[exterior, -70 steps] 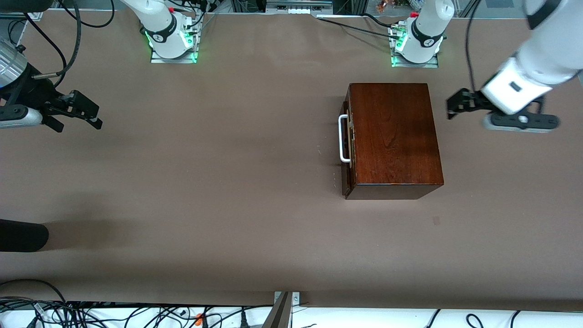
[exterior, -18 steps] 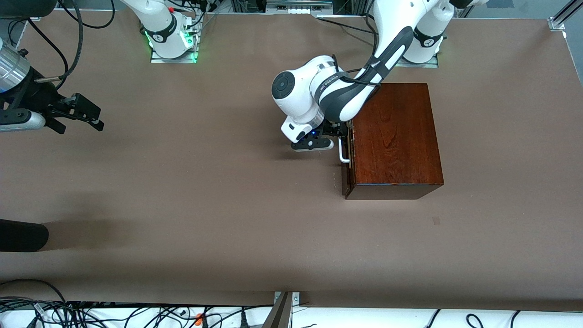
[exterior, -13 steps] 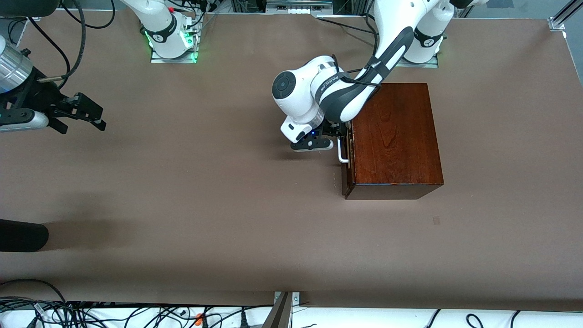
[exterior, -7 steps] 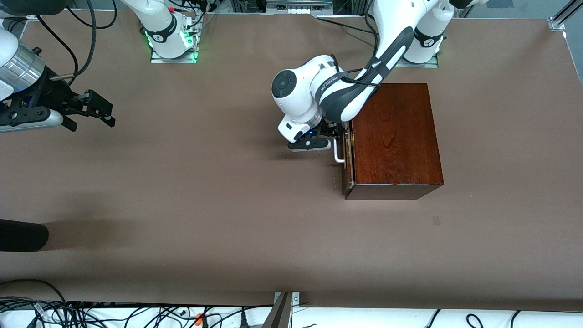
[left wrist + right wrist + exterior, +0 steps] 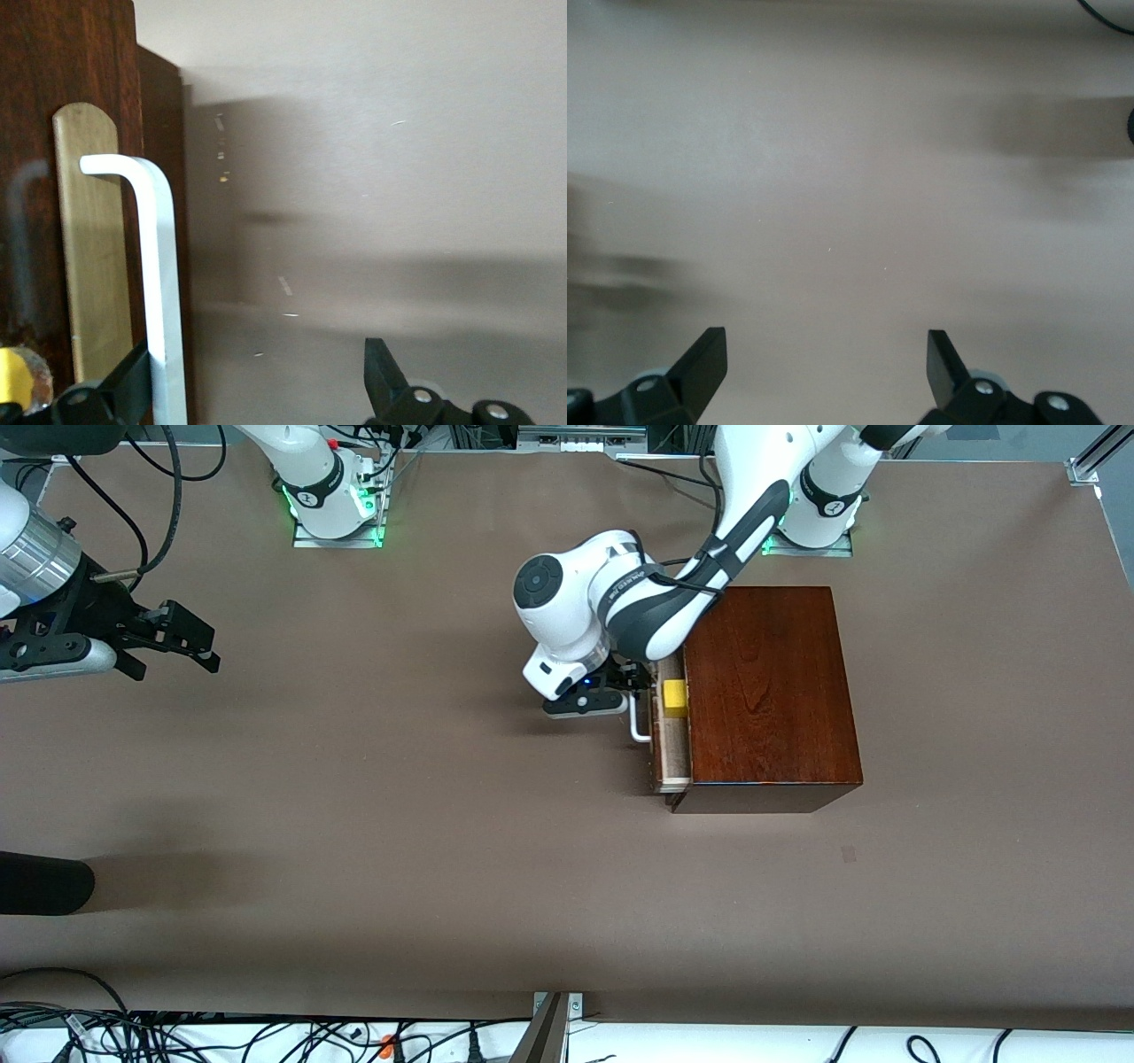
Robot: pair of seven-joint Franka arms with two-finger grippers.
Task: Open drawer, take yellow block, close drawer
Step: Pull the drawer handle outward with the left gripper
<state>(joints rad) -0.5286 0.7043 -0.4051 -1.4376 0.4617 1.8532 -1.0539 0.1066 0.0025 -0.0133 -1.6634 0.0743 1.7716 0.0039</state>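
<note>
Left claw (image 5: pixel 631 689) spread, one finger hooked inside the handle (image 5: pixel 639 724) of the slightly open drawer (image 5: pixel 671 748); yellow block (image 5: pixel 675 697) inside. Right claw (image 5: pixel 190 642) waits, spread.

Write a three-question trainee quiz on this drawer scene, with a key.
1. True or false: the drawer is partly pulled out of the wooden box.
2. Where is the yellow block? A) on the table B) in the drawer C) in the right hand
3. Fill in: the left hand is at the drawer's white ____.

Key
1. True.
2. B.
3. Handle; one finger is hooked inside it with the hand open, while the open right hand waits over bare table at the right arm's end.
</note>
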